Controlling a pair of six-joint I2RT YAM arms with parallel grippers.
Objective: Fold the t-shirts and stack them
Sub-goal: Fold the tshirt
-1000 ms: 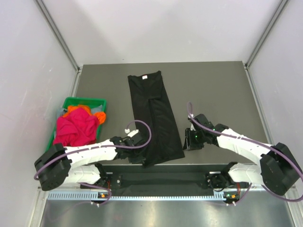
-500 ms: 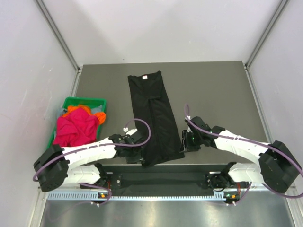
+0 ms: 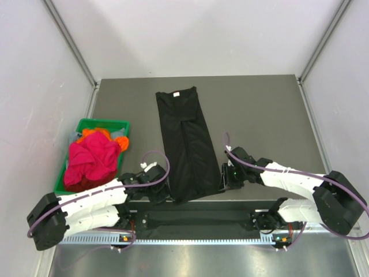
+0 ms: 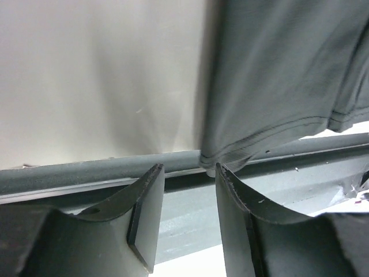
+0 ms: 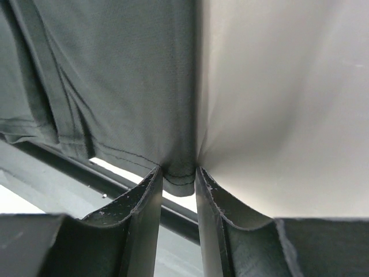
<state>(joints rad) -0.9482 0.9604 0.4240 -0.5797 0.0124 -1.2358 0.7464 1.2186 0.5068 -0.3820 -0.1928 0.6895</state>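
Long black cloth t-shirt (image 3: 188, 142), folded to a narrow strip down the centre of the frame, hem at the lower table edge; soft, light and limp, likely best taken at the two hem corners. Right gripper (image 5: 177, 178) narrowed onto the lower right hem corner, cloth between its fingers. Left gripper (image 4: 187, 173) parted a little beside the lower left corner, holding nothing yet

left gripper (image 4: 187, 173) parted, right gripper (image 5: 179, 173) narrowly parted
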